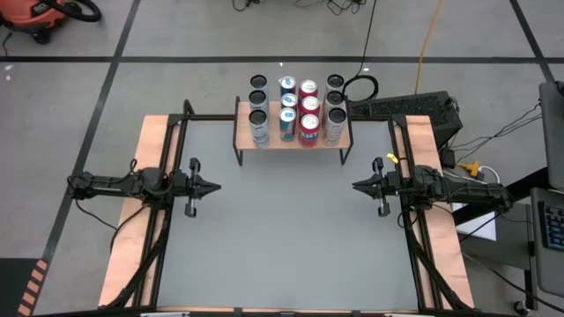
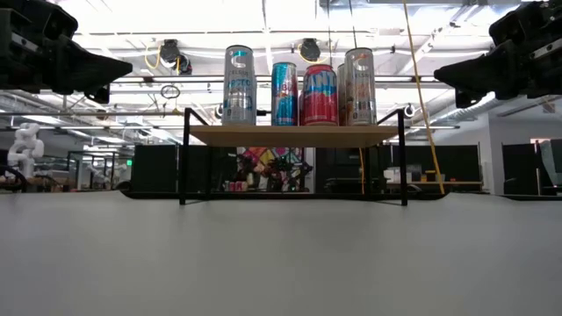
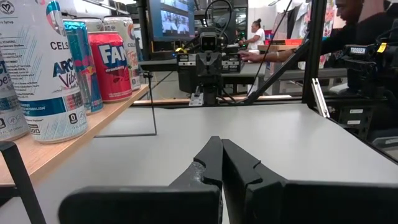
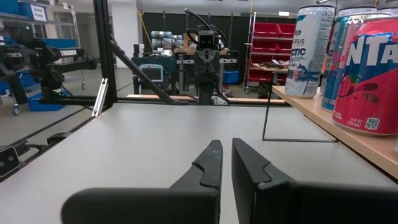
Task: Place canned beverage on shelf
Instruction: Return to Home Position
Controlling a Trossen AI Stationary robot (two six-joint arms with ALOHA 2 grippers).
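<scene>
**Shelf stocked, arms at the sides**

You have the cans (image 1: 308,129) standing on the shelf (image 1: 275,145) at the far edge of the table (image 1: 291,246), in four rows that fill its top. No can shows on the table itself. On that evidence placing looks finished, and only parking the arms is left.

The left gripper (image 1: 211,187) and right gripper (image 1: 357,186) hover at the table's sides, each clenched on nothing, tips facing inward. The surface between them lies open, and both sit well apart from the shelf's legs.

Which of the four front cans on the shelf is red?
The Fanta can, third from the left in the low view on the shelf. It stands between the blue can and a pale can; the leftmost can is white.
</scene>
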